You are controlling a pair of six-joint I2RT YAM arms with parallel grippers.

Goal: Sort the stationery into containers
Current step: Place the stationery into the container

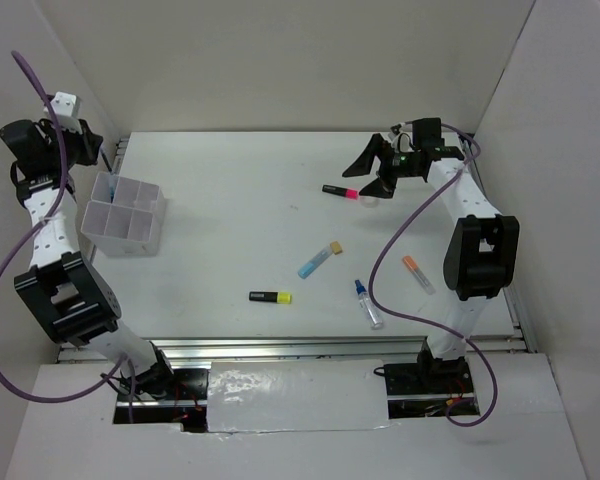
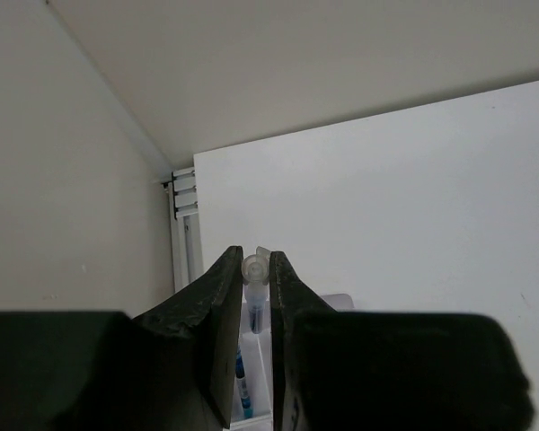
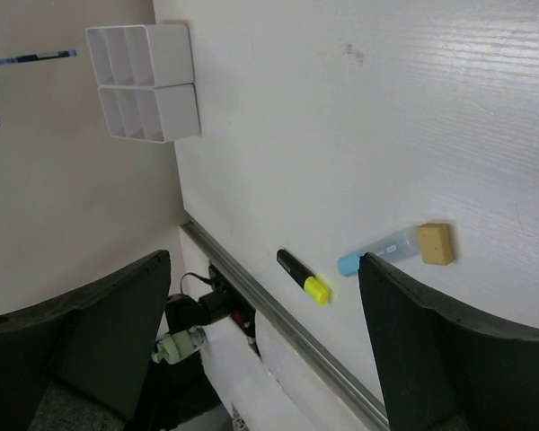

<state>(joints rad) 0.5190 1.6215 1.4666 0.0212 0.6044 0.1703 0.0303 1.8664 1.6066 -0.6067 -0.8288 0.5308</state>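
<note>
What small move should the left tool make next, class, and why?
Probably lower the left tool straight down a little, so that the pen's tip enters a compartment before release. The tool is shut on a thin blue pen, held upright with its tip just above the open top of the organizer box.

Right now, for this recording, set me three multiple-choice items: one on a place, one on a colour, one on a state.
1. Where is the organizer box? A far left B centre C far right
2. Cap colour of the highlighter by the right gripper? A yellow B pink C green
3. The left gripper is: A wide open B shut on a thin pen C shut on tape
Answers: 1 A, it stands at the left edge; 2 B, its cap shows pink; 3 B, the pen sits pinched.
</note>
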